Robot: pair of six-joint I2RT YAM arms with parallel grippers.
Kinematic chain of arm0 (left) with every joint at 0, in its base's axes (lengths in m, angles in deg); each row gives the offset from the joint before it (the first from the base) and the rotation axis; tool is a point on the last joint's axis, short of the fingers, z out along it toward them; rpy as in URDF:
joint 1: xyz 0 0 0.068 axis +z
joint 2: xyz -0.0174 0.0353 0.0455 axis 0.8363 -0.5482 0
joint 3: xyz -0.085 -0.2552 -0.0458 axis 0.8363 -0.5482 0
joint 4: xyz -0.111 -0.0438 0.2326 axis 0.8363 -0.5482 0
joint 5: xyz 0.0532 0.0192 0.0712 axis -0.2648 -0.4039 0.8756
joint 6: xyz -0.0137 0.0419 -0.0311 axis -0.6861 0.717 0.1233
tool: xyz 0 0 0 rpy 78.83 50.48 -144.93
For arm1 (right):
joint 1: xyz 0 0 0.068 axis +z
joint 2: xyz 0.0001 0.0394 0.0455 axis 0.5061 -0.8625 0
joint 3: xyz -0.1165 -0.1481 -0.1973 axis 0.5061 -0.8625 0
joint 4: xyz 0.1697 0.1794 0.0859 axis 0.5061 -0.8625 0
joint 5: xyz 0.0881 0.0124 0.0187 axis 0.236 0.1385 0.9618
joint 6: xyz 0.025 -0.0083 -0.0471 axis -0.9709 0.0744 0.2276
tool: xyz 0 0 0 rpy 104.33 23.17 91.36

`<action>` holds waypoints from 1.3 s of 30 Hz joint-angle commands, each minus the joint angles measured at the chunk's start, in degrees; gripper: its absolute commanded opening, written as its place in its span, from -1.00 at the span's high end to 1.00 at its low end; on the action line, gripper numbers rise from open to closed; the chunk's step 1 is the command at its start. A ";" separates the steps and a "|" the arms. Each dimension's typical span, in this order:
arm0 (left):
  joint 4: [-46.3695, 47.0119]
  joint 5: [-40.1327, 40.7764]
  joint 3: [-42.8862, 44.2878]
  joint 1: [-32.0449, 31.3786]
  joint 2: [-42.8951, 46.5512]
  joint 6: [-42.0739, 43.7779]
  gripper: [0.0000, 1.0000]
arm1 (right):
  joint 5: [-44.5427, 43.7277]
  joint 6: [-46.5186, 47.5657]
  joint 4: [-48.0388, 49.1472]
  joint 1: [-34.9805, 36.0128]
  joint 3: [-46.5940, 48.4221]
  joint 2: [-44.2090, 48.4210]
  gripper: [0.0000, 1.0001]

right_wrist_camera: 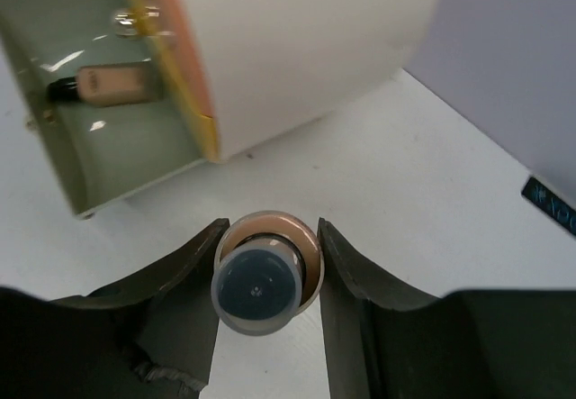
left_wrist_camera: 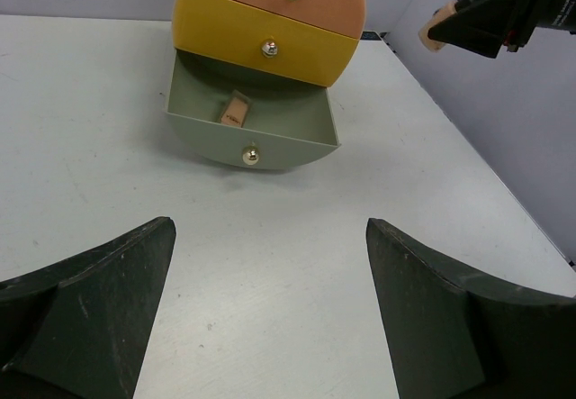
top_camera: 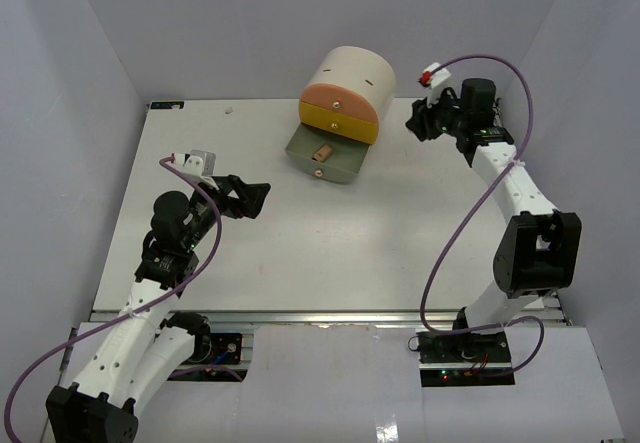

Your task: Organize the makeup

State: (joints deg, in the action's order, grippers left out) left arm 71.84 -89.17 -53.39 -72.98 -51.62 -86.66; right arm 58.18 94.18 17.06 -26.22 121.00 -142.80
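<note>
The right claw point(right_wrist_camera: 270, 239) is clenched on a tan black-capped bottle point(right_wrist_camera: 258, 293). Its fingers press the bottle's sides, with the cap pointing back toward the wrist camera. That looks like a sideways carrying hold, suited to laying the bottle flat rather than standing it up. In the top view this claw hangs off the cream drum point(top_camera: 355, 73) at about 3 o'clock, clear of its wall. The grey drawer point(top_camera: 348, 161) is pulled open at roughly 8 o'clock from the claw, near but not yet under it. A second tan bottle point(top_camera: 322, 151) already lies on its side inside the drawer, so the open tray is probably where the pair is being gathered. The orange and yellow drawers above sit pushed in. The left claw point(top_camera: 255, 201) is released and empty, high over the desk point(top_camera: 330, 253) at about 8 o'clock from the drawer, facing its front and well apart from it, perhaps waiting to push it shut.
</note>
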 commanded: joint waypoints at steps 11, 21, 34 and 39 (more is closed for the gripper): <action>0.54 0.35 -0.43 0.32 1.90 -0.09 -0.96 | -22.45 21.28 -30.53 29.59 30.63 -18.46 0.79; 0.76 -0.20 -0.53 0.32 2.43 -0.30 -0.96 | -39.95 26.23 -30.71 32.78 35.77 -29.30 0.46; 0.85 -0.45 -0.53 0.32 2.22 -0.35 -0.96 | -38.15 25.99 -30.71 33.40 34.74 -25.99 -0.80; 0.83 -0.30 -0.53 0.32 2.31 -0.29 -0.96 | -34.17 23.80 -30.60 33.61 34.19 -20.52 -0.80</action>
State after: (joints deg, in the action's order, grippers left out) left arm 71.83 -89.20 -53.71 -72.98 -49.93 -86.66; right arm 19.99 120.27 -14.26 6.79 153.17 -171.53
